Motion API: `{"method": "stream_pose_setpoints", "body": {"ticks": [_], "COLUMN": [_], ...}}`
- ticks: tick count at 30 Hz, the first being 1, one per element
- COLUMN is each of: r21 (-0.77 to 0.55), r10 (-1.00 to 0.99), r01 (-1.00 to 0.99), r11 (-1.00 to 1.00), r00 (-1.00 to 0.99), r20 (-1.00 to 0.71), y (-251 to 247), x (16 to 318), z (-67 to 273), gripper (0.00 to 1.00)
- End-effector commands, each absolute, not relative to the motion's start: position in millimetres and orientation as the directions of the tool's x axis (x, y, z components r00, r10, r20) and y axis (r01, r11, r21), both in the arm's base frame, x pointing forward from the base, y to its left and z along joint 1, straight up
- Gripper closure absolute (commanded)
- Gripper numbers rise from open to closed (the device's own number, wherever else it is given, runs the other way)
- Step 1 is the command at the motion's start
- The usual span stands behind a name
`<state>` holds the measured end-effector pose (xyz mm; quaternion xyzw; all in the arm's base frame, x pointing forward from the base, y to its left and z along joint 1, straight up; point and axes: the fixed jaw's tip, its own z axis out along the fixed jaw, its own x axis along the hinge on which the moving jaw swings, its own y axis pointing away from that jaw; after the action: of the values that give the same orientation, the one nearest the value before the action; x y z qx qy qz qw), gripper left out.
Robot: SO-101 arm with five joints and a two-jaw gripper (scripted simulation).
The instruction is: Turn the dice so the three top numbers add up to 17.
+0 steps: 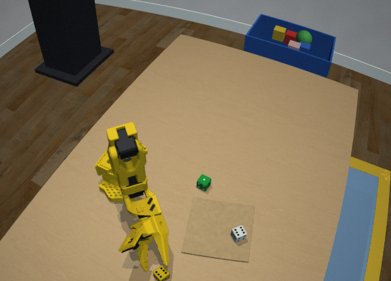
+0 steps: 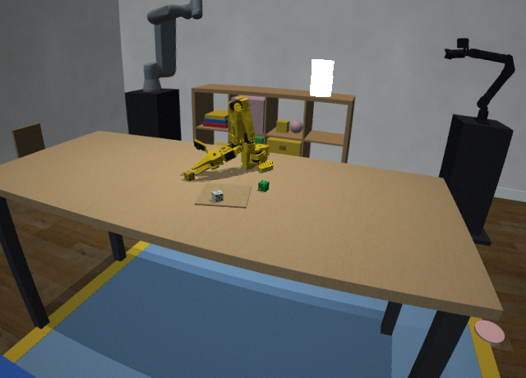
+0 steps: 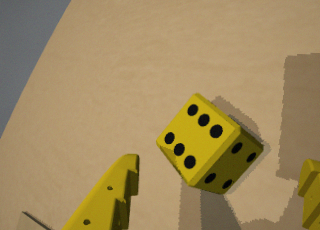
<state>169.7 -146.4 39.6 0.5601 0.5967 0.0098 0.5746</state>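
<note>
The yellow die [image 1: 161, 273] [image 2: 189, 176] [image 3: 200, 137] lies flat on the table, off the mat, six pips up; the wrist view shows four on a side. My gripper [image 1: 156, 266] [image 3: 219, 165] is open and low beside the yellow die, its fingertips apart and not clamped on it. The white die [image 1: 239, 233] [image 2: 217, 195] lies flat on the mat [image 1: 208, 227] [image 2: 237, 194], near its right edge in the top view, six pips up. The green die [image 1: 203, 182] [image 2: 263, 186] lies flat on the table just outside the mat, one pip up. The mat lies flat.
The arm's base stands on the table [image 1: 268, 129] [image 2: 339, 221], left of the green die in the top view. A blue bin [image 1: 287, 57] with blocks and a green ball stands beyond the table's far edge. A shelf [image 2: 271, 89] stands behind the table.
</note>
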Motion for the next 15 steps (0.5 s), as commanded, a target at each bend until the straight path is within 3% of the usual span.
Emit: {"method": "stream_pose_setpoints", "body": {"ticks": [1, 15], "r21": [0.833, 0.804], "r10": [0.74, 0.763], "r01": [0.509, 0.565], "r11": [0.218, 0.186], "r00": [0.471, 0.433], "r20": [-0.481, -0.48], "y": [-143, -152], "x": [167, 179], "z": [53, 32], "gripper": [0.67, 0.67]}}
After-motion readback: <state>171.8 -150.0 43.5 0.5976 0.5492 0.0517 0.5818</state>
